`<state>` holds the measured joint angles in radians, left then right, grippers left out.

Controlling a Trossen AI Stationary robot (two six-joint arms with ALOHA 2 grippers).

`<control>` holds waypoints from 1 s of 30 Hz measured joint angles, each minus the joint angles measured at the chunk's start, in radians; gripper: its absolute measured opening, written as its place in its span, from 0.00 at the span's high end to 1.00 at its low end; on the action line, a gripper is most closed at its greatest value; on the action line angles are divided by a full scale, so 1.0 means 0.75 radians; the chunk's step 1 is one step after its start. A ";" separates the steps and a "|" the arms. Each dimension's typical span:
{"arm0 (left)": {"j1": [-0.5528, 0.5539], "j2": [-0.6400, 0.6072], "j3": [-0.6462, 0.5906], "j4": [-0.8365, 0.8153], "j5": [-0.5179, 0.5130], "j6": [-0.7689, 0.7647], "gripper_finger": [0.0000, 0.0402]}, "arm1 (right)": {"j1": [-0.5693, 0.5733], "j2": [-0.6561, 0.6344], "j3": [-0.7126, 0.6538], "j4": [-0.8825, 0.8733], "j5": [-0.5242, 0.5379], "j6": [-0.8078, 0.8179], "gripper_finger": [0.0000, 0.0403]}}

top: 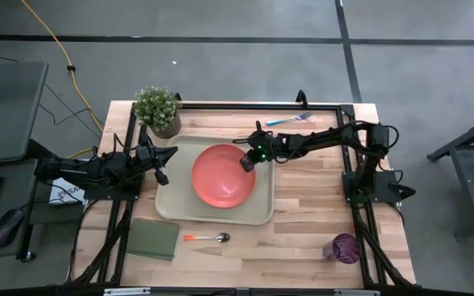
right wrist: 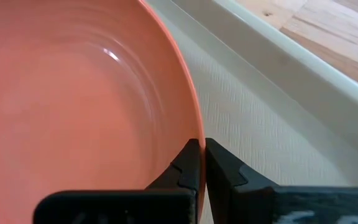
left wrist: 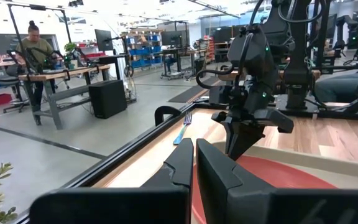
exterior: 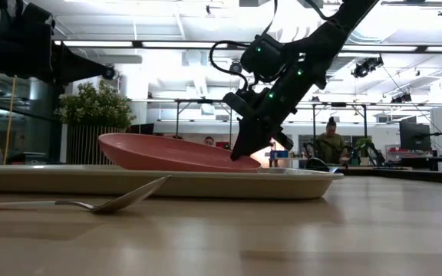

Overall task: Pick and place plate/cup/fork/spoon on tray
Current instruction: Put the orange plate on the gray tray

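Wood table (top: 303, 214) w/ tray (top: 171, 210), open workshop behind.

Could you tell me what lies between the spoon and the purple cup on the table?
Nothing: in the high view, only bare wooden table separates the spoon from the cup.

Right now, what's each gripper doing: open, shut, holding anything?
Left gripper: shut, empty, beside the tray.
Right gripper: shut on the plate rim.
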<state>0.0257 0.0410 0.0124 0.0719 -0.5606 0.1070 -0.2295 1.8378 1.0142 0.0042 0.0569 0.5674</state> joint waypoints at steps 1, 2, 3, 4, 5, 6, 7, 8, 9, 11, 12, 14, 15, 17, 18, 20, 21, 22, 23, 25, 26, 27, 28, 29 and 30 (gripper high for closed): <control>0.000 0.000 0.000 0.000 0.000 0.000 0.99 | 0.000 0.000 0.000 0.001 0.001 0.000 1.00; 0.000 0.000 0.000 0.000 0.000 -0.001 0.99 | 0.000 0.000 0.000 0.004 0.002 0.000 1.00; 0.000 0.000 0.000 0.000 0.000 -0.001 0.99 | 0.000 0.000 0.000 0.008 0.002 0.000 1.00; 0.000 0.000 0.000 0.000 0.000 0.000 0.99 | 0.000 0.000 0.000 0.010 0.002 0.000 1.00; 0.000 0.000 0.000 0.000 0.000 0.001 0.99 | 0.000 0.000 0.000 0.010 0.002 0.000 1.00; 0.000 0.000 0.000 0.000 0.000 0.000 0.99 | 0.000 0.000 0.000 0.010 0.003 -0.002 0.99; 0.000 0.000 0.000 0.000 0.000 -0.001 0.99 | 0.000 0.000 0.000 0.010 0.003 -0.005 0.99; 0.000 0.000 0.000 0.000 0.000 -0.001 0.99 | 0.000 0.000 0.000 0.012 0.004 -0.009 0.97; 0.000 0.000 0.000 0.000 0.000 0.001 0.99 | 0.000 0.000 0.000 0.013 0.008 -0.010 0.95; 0.000 0.000 0.000 0.000 0.000 -0.001 0.99 | 0.000 0.000 0.000 0.011 0.020 -0.014 0.90; 0.000 0.000 0.000 0.000 0.000 -0.001 0.99 | 0.000 0.000 0.000 0.012 0.025 -0.018 0.88; 0.000 0.000 0.000 0.000 0.000 0.000 0.99 | 0.000 0.000 0.000 0.014 0.029 -0.034 0.83; 0.000 0.000 0.000 0.000 0.000 -0.001 0.99 | 0.000 0.000 0.000 0.013 0.029 -0.035 0.81; 0.000 0.000 0.000 0.000 0.000 0.000 0.99 | 0.000 0.000 0.000 0.013 0.029 -0.035 0.77; 0.000 0.000 0.000 0.000 0.000 0.001 0.99 | 0.000 0.000 0.000 0.013 0.030 -0.035 0.76; 0.000 0.000 0.000 0.000 0.000 -0.001 0.99 | 0.000 0.000 0.000 0.016 0.052 -0.042 0.73; 0.000 0.000 0.000 0.000 0.000 0.000 0.99 | 0.000 0.000 0.000 0.020 0.074 -0.059 0.72; 0.000 0.000 0.000 0.000 0.000 0.001 0.99 | 0.000 0.000 0.000 0.025 0.105 -0.077 0.71; 0.000 0.000 0.000 0.000 0.000 -0.001 0.99 | 0.001 0.000 0.000 0.028 0.132 -0.100 0.70; 0.000 0.000 0.000 0.000 0.000 -0.001 0.99 | 0.000 0.000 0.000 0.028 0.157 -0.154 0.70; 0.000 0.000 0.000 0.000 0.000 0.001 0.99 | -0.002 0.000 0.000 0.025 0.156 -0.190 0.69; 0.000 0.000 0.000 0.000 0.000 0.001 0.99 | -0.004 -0.002 0.000 0.018 0.152 -0.218 0.69; 0.000 0.000 0.000 0.000 0.000 0.000 0.99 | -0.006 -0.009 0.000 -0.005 0.140 -0.240 0.69; 0.000 0.000 0.000 0.000 0.000 0.000 0.99 | -0.007 -0.015 -0.001 -0.018 0.139 -0.261 0.69; 0.000 0.000 0.000 0.000 0.000 0.001 0.99 | -0.008 -0.023 -0.001 -0.025 0.137 -0.282 0.69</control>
<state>0.0257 0.0411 0.0124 0.0719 -0.5607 0.1079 -0.2352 1.8203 1.0138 -0.0143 0.1595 0.3562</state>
